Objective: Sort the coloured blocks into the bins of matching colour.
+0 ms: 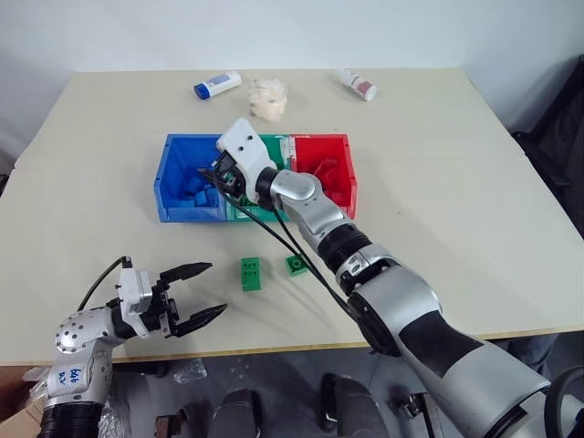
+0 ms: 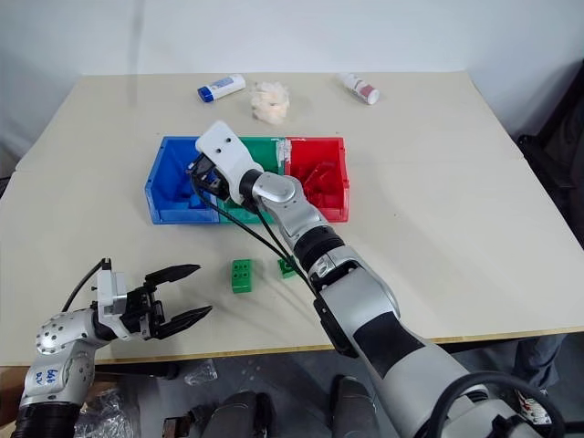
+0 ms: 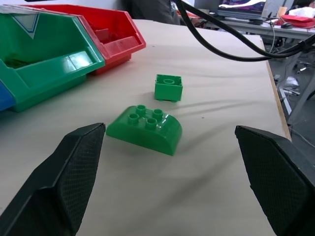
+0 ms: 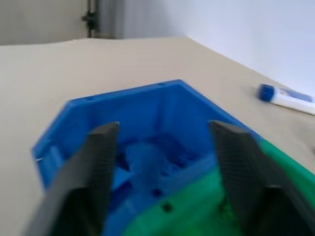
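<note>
Three joined bins stand mid-table: blue, green, red. My right gripper hangs over the blue bin's inside, jaws open. In the right wrist view a blurred blue block shows low between the spread fingers, above several blue blocks lying in that bin. Two green blocks lie on the table in front of the bins: a larger studded one and a small one. My left gripper hovers open near the table's front left, pointing at the larger green block from a short way off.
Two small white bottles and a white tissue wad lie at the table's far side. Black cables from my right arm hang over the small green block. The table's front edge runs just on the near side of my left gripper.
</note>
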